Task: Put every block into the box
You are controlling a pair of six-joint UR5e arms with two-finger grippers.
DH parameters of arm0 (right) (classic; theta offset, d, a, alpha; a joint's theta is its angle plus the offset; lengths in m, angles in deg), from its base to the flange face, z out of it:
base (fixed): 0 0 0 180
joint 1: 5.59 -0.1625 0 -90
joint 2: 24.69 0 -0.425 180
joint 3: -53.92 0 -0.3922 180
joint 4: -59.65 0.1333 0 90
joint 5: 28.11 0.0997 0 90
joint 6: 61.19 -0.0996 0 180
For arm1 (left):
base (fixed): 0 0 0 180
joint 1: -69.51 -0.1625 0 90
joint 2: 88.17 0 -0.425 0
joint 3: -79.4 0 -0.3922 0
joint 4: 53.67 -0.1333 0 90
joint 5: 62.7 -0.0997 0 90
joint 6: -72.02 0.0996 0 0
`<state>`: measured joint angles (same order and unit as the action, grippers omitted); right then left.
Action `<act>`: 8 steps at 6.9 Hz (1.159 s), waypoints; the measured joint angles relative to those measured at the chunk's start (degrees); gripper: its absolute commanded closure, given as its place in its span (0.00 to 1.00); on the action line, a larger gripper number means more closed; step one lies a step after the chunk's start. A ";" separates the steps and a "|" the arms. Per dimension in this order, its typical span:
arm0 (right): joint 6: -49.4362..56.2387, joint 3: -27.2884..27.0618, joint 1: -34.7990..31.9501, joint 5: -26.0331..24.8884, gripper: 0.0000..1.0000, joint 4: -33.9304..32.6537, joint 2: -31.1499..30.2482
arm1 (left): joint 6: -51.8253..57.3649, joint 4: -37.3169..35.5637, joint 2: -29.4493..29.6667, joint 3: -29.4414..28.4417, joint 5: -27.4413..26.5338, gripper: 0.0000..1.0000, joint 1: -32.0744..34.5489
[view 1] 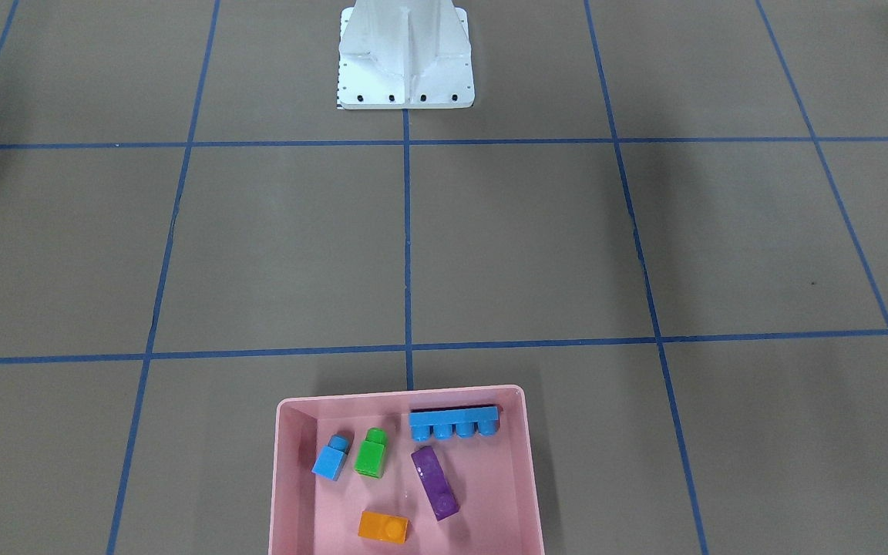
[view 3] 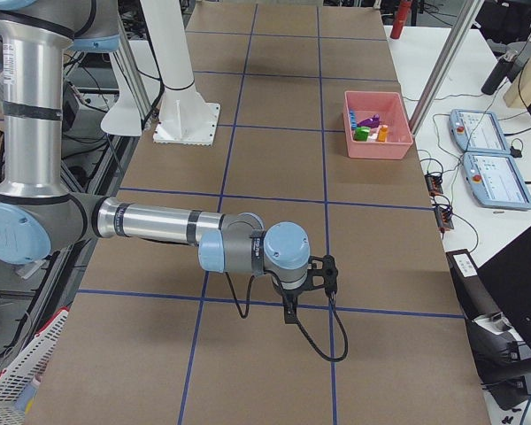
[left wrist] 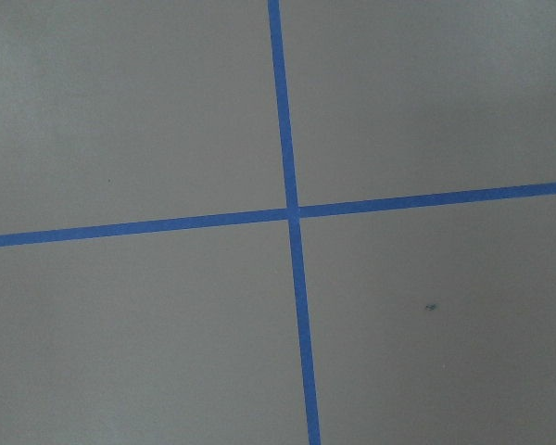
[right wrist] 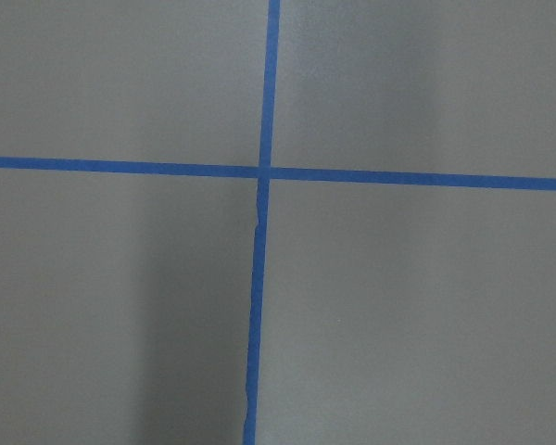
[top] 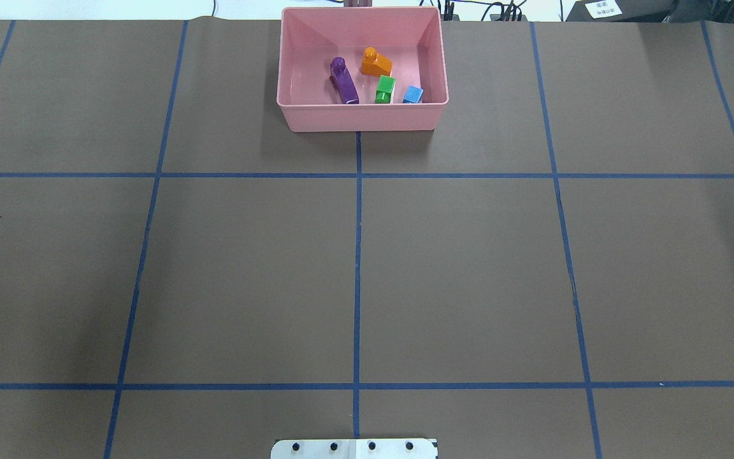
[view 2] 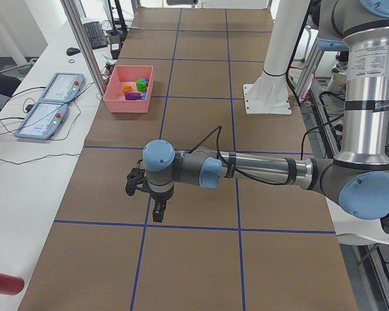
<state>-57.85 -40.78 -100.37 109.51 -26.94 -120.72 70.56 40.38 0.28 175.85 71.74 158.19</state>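
You find all five blocks (view 1: 371,453) inside the box (view 1: 401,391), lower centre. Likely light, stiff, slick: pinch flat sides, not studs. Left gripper (view 2: 157,210) and right gripper (view 3: 289,314) hang over the worktop (view 2: 201,259); opening: cannot tell.

Overhead and front views opposed across the table (top: 469,274), both on the box (top: 360,118); wrist cameras close over tape crossings (left wrist: 292,211).

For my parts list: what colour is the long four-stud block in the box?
Blue. The four-stud block shows best in the exterior front-facing view.
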 measured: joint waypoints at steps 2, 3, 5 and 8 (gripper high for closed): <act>-0.15 -3.20 0.00 0.02 0.00 -5.10 -0.19 | -0.03 0.00 0.00 0.20 0.00 0.00 0.05; -0.16 -3.79 0.02 0.02 0.00 -6.31 -0.27 | -0.03 -0.01 -0.12 0.35 -0.03 0.00 0.07; -0.23 -3.97 0.04 0.02 0.00 -7.00 -0.46 | -0.03 -0.01 -0.56 0.42 -0.05 0.00 0.09; -0.30 -4.00 0.04 -0.06 0.00 -7.04 -0.50 | -0.05 -0.01 -0.94 0.41 0.01 0.00 0.09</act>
<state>-58.15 -44.78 -100.33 109.45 -33.98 -121.22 70.51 40.38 -0.66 176.26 71.74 158.28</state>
